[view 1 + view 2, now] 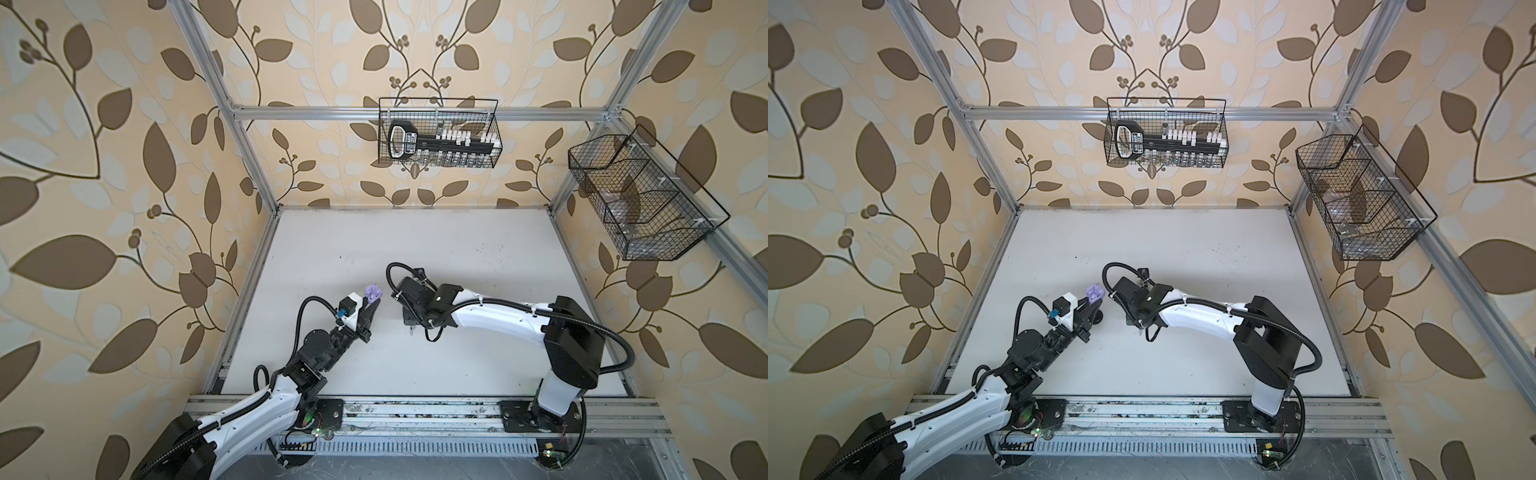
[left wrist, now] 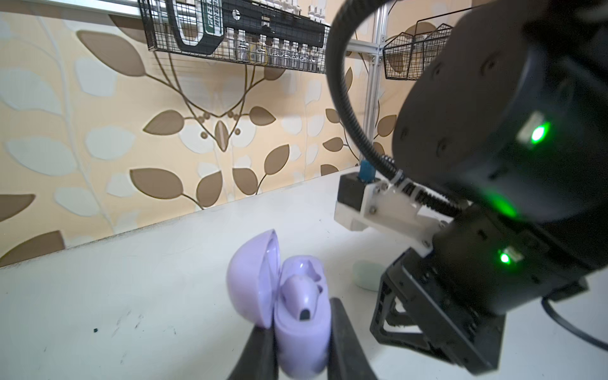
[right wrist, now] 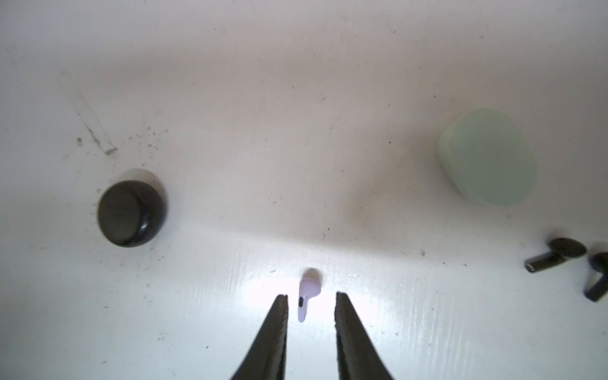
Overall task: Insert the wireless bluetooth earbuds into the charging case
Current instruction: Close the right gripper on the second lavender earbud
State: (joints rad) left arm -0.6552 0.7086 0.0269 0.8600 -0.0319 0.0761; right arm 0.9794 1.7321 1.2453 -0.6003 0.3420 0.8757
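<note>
My left gripper (image 2: 299,332) is shut on the lavender charging case (image 2: 302,332), held above the table with its lid (image 2: 250,279) swung open. One lavender earbud (image 2: 301,296) sits in a socket of the case. In both top views the case (image 1: 82,293) (image 1: 1094,293) shows at the left gripper's tip. A second lavender earbud (image 3: 307,292) lies on the white table. My right gripper (image 3: 311,296) stands open over it, with a finger on each side of its stem and a gap on both sides.
A shut black case (image 3: 131,213) and a shut mint case (image 3: 487,158) lie on the table, with two black earbuds (image 3: 556,255) beside the mint one. The right arm's wrist (image 2: 493,164) hangs close to the held case. Wire baskets (image 1: 438,133) (image 1: 640,199) hang on the walls.
</note>
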